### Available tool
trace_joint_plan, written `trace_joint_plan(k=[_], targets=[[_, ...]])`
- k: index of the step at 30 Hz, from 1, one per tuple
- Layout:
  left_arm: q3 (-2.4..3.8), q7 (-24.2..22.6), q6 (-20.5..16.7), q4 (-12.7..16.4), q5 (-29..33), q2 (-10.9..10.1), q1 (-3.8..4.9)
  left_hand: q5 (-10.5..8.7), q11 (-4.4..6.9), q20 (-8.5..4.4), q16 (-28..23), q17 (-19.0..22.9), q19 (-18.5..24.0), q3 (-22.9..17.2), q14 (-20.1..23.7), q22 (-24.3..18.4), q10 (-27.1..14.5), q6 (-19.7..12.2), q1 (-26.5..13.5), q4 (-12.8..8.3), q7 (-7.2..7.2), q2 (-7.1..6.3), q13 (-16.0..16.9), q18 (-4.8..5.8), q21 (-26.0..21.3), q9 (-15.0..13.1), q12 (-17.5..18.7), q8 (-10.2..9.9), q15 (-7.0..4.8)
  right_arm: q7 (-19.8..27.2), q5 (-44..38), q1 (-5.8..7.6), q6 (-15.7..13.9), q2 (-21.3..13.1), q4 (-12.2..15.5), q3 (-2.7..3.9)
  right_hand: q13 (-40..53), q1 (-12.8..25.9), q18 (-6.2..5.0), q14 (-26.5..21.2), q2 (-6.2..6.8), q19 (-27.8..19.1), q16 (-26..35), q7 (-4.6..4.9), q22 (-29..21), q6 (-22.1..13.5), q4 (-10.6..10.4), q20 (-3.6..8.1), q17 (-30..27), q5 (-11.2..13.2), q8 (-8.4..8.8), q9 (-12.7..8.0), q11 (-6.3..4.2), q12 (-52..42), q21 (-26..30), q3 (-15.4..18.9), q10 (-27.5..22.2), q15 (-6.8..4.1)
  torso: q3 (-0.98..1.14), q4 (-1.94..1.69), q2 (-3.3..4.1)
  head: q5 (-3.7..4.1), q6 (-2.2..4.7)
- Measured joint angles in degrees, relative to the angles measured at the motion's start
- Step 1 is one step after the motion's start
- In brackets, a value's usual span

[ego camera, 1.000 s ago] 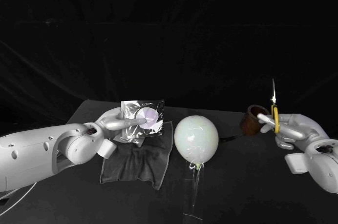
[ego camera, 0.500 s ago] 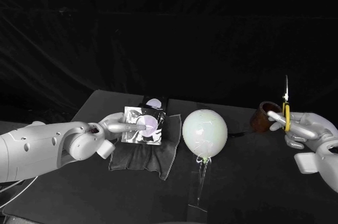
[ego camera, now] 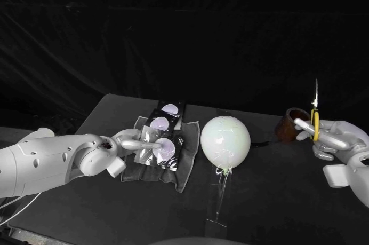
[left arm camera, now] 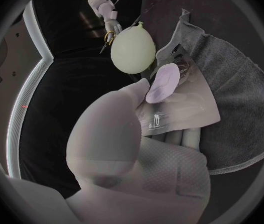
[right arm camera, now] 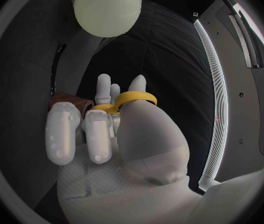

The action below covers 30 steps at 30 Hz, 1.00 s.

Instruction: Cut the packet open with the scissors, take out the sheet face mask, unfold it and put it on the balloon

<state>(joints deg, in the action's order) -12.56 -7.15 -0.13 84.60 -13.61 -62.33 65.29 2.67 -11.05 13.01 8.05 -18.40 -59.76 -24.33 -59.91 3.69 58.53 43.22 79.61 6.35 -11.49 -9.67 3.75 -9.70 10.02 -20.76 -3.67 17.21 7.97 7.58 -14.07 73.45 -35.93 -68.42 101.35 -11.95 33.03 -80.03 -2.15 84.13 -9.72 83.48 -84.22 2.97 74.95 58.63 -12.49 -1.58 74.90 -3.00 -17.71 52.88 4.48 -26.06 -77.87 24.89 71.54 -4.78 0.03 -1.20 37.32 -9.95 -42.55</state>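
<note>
Left hand (ego camera: 137, 145) grips 1 clear packet (ego camera: 163, 149), thumb pressed on its face and fingers behind it. The packet is held over the grey cloth (ego camera: 150, 175), near the balloon (ego camera: 225, 142) and not touching it. A lilac round patch shows on the packet; its contents cannot be made out. Right hand (ego camera: 334, 140) is closed on the scissors (ego camera: 313, 119), thumb through 1 yellow ring, blades upright and together. A brown holder (ego camera: 289, 126) stands just beside that hand; its contents cannot be told.

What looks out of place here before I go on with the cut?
Nothing stands out. The left hand holds the packet over the grey cloth, the right hand holds the scissors blades-up, and the balloon sits intact between them.
</note>
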Motion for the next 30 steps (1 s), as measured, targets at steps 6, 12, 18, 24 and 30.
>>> trace_joint_plan(k=[6,12,18,24,30], targets=[[0.16,1.12,-1.86,0.20,-2.52,0.09,0.06,0.00,-1.72,1.33,-1.30,0.37,5.57,3.76,8.10,0.37,-4.76,-4.93,0.17,2.06,0.89,-0.93,0.23,-1.00,-2.17,-1.19,-0.83,2.03,2.25,0.13,0.08,-0.03,0.09,0.01,0.06,0.00,-0.01,0.00,0.01,0.01,0.00,0.00,0.23,0.00,-0.01,0.00,0.00,0.00,0.01,0.00,0.00,0.00,0.00,0.00,0.00,0.00,0.00,0.01,-0.01,-0.01,-0.02,-0.12,-0.23],[0.23,0.89,-3.27,0.52,-3.92,0.04,0.08,0.00,-2.73,0.07,-0.11,-0.83,6.86,9.12,14.77,0.37,-8.53,-8.75,2.51,3.99,1.43,-1.05,0.62,-0.94,-2.16,-2.86,-2.71,5.79,2.95,0.27,0.14,-0.06,0.17,-0.06,0.15,0.00,-0.02,0.00,0.02,0.02,0.00,-0.01,0.23,0.01,-0.03,-0.01,0.00,0.00,0.02,0.00,0.00,-0.01,0.00,0.00,0.00,0.00,0.00,0.02,-0.03,-0.01,-0.06,-0.14,-0.46],[0.33,-1.22,-4.81,0.66,-5.41,-0.57,0.07,0.00,-2.57,-1.57,4.49,-3.17,13.49,19.07,21.31,0.37,-11.56,-10.26,7.86,6.79,1.74,0.20,0.99,-0.80,-2.16,-3.56,-5.70,9.46,4.21,0.35,0.22,-0.12,0.24,-0.11,0.12,0.00,-0.03,-0.17,0.03,0.01,-0.17,-0.01,0.23,0.04,-0.05,-0.03,0.00,0.01,0.05,0.00,0.22,-0.02,0.00,0.00,0.00,0.00,0.00,0.20,-0.03,-0.04,-0.06,-0.16,-0.55],[0.70,-3.78,-7.01,0.80,-7.64,-1.66,0.24,0.00,-2.91,-1.13,9.40,-5.00,17.40,27.72,22.68,0.35,-14.07,-11.23,11.30,10.48,1.89,-1.46,1.05,3.57,-4.28,-2.76,-7.85,10.50,4.35,0.42,0.31,-0.24,0.30,-0.11,0.10,0.00,-0.04,-0.21,0.03,0.02,-0.21,-0.02,0.23,0.10,-0.03,-0.10,0.00,0.01,0.05,0.00,0.22,-0.04,0.00,0.00,0.21,0.00,0.00,0.22,-0.04,-0.04,-0.10,-0.25,-0.57],[0.91,-5.13,-9.00,1.29,-9.84,-2.84,1.36,0.00,-2.98,3.70,11.01,-5.78,19.05,28.91,24.20,0.03,-14.62,-11.22,11.66,10.64,1.88,-1.83,1.13,6.65,-5.62,-2.43,-8.96,11.17,4.44,0.46,0.37,-0.35,0.36,-0.10,0.10,0.00,-0.05,-0.21,0.04,0.09,-0.21,-0.02,0.23,0.10,-0.01,-0.10,0.00,0.01,0.04,0.00,0.50,-0.05,0.00,0.00,0.21,0.00,0.00,0.30,0.00,-0.01,-0.18,-0.40,-0.52]])
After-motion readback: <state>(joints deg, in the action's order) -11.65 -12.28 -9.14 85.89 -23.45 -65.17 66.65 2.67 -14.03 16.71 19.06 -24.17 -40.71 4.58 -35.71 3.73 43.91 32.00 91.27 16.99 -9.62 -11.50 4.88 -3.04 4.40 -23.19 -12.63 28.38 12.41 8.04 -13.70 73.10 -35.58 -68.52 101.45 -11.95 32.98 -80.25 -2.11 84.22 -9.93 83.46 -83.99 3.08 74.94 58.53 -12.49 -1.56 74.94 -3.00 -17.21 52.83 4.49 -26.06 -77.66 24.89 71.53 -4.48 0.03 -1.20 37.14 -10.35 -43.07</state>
